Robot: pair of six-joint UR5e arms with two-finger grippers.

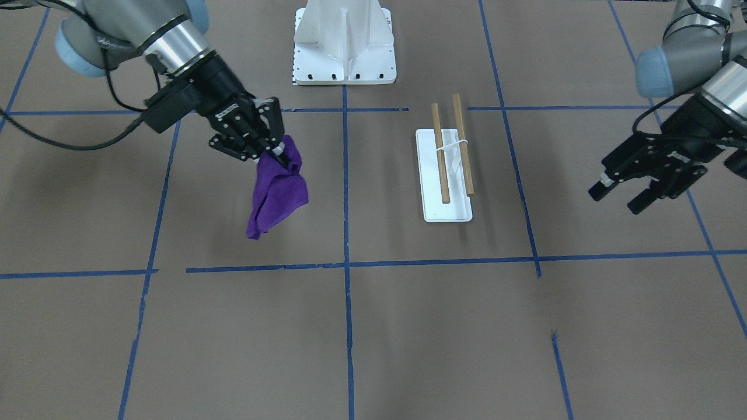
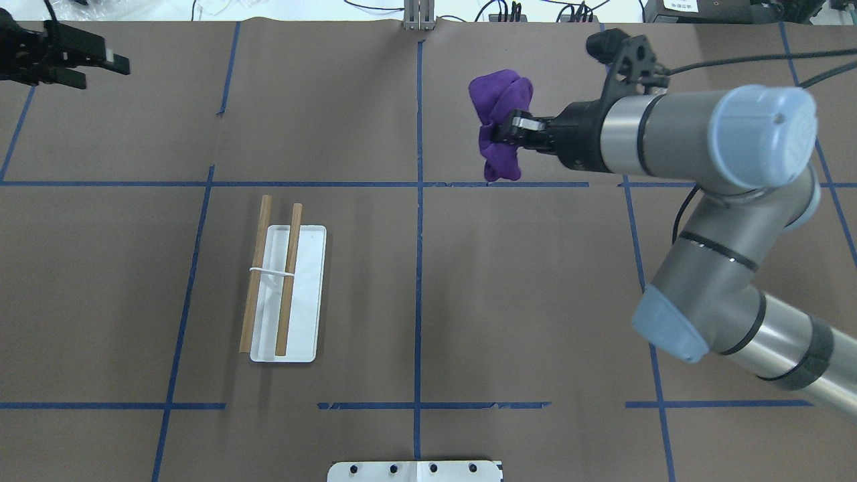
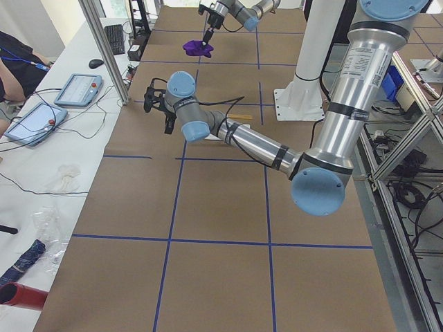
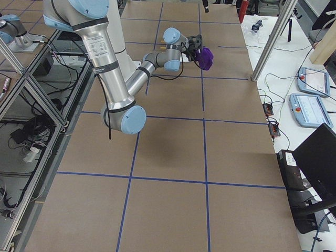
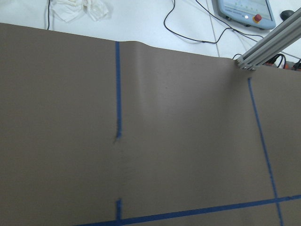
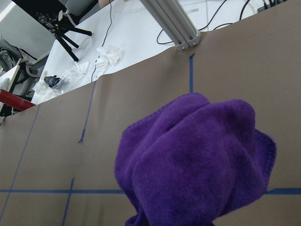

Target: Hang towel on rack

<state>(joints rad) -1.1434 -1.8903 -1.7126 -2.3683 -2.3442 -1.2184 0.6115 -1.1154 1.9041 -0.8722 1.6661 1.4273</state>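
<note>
The purple towel (image 1: 277, 195) hangs bunched from my right gripper (image 1: 280, 153), which is shut on its top and holds it above the table. It also shows in the overhead view (image 2: 499, 127) and fills the right wrist view (image 6: 197, 160). The rack (image 1: 449, 169), two light-brown dowels on a white support over a flat white base, stands bare on the table, well apart from the towel; in the overhead view the rack (image 2: 281, 281) is left of centre. My left gripper (image 1: 615, 199) is open and empty, hovering off to the rack's other side, at the far left in the overhead view (image 2: 100, 72).
A large white bolted pedestal (image 1: 344, 46) stands at the robot's side of the table. The brown table (image 1: 408, 326) carries blue tape lines. An aluminium post (image 6: 174, 23) and cables lie past the far edge.
</note>
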